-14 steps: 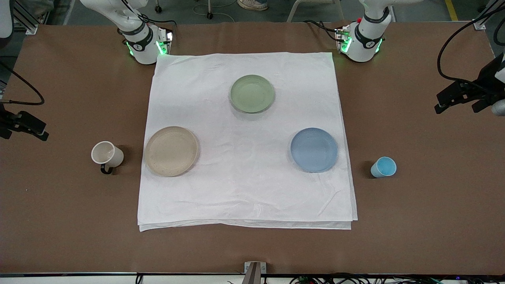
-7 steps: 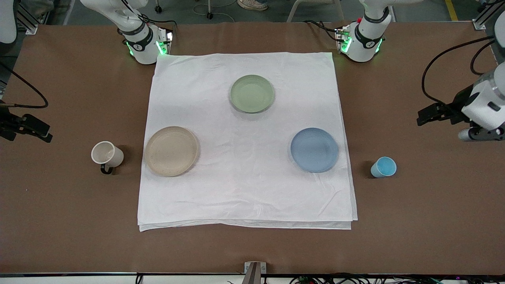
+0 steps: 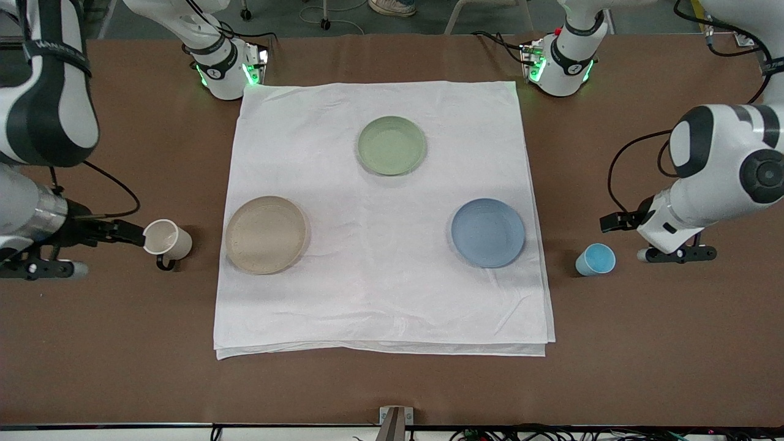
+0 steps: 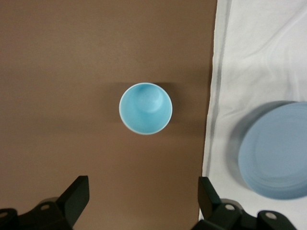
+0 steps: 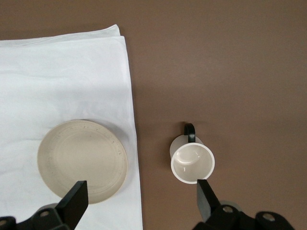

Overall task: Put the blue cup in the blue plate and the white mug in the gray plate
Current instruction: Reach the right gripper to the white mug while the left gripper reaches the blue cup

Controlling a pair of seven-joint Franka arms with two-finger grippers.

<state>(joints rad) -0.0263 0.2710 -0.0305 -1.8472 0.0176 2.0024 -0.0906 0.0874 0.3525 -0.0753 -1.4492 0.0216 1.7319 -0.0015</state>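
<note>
The right gripper [image 3: 131, 233] hangs with jaws spread wide and empty, fingertips beside the rim of the off-white tapered mug [image 3: 165, 239] with its dark loop handle, standing upright on bare brown table. At the mug's three o'clock lies the round beige-gray plate [image 3: 266, 234] on the white cloth [image 3: 380, 294]. The round matte blue plate [image 3: 488, 232] follows, then the small light-blue cup [image 3: 595, 260], upright at its four o'clock. The left gripper [image 4: 141, 201] hovers just beside it, jaws wide apart, holding nothing.

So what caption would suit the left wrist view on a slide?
Open left tool hovering by the upright blue cup on the bare table, blue plate waiting on the white cloth.
</note>
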